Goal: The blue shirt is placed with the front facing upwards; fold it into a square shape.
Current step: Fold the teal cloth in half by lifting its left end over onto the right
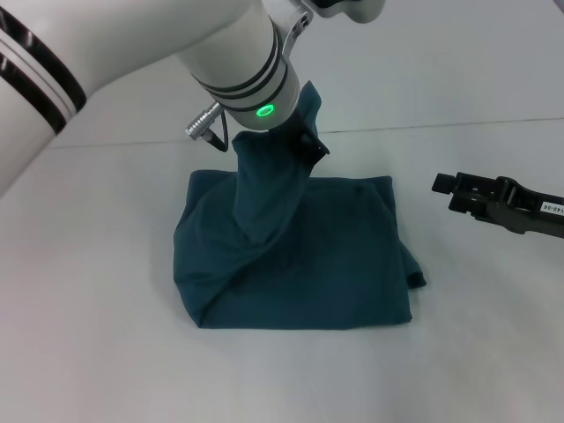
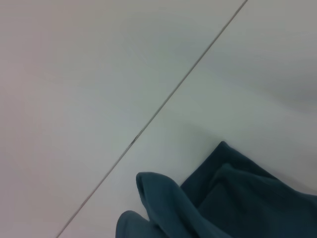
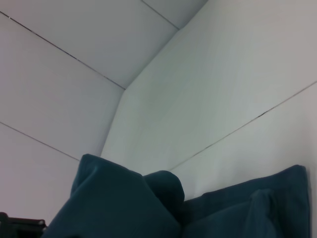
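The left gripper [image 1: 304, 132] pinched a raised fold of the blue shirt [image 1: 335, 264]; whether the right gripper [image 1: 445, 183], parked aside, was open couldn't be told.

Blue shirt [image 1: 300, 264]: dark teal cotton, plain side up, no lettering visible. Folded into rough, rumpled rectangle at mid worktop. One portion pulled up from far-left part into tall peak; small flap sticks out at right edge.

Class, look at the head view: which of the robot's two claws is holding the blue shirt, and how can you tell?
The left claw: a bunch of the blue shirt hangs lifted from it. The right claw rests apart beside the shirt, touching nothing.
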`<state>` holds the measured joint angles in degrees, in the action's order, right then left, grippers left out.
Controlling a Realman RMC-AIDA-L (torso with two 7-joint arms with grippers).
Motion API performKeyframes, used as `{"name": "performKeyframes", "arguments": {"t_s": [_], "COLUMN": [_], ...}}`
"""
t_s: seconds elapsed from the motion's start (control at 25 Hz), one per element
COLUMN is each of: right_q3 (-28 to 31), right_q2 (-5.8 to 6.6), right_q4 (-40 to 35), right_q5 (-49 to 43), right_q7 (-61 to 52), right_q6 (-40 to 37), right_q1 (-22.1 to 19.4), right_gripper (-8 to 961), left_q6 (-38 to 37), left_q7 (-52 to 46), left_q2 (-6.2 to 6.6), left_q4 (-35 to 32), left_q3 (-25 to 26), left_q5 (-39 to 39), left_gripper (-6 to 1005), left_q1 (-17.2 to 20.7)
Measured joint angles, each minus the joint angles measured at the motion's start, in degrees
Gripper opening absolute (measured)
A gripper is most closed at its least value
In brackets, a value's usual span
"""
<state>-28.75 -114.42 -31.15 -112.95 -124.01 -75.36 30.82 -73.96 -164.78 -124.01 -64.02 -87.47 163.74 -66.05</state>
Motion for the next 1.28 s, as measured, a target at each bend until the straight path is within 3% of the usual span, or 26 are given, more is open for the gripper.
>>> {"name": "performKeyframes", "arguments": {"t_s": [0.44, 1.0, 1.28], "right_q3": [-0.1, -0.1, -0.1], "right_q2": [-0.08, -0.10, -0.01], "right_q4": [0.1, 0.2, 0.2], "right_q5": [-0.1, -0.1, -0.1], "right_q7": [-0.2, -0.1, -0.1], "right_q6": [0.0, 0.0, 0.2], "right_q1": [0.3, 0.3, 0.0], "right_gripper": [703, 703, 703], "left_q6": [2.5, 4.3, 4.6], "left_q7": [-3.1, -0.2, -0.3], "left_q2": [0.45, 0.06, 0.00], "left_q4": [3.9, 4.1, 1.8], "left_q3": [3.4, 2.9, 3.3], "left_q5": [0.1, 0.0, 0.0], "left_gripper": [132, 158, 311], "left_q1": [-0.8, -0.4, 0.0]}}
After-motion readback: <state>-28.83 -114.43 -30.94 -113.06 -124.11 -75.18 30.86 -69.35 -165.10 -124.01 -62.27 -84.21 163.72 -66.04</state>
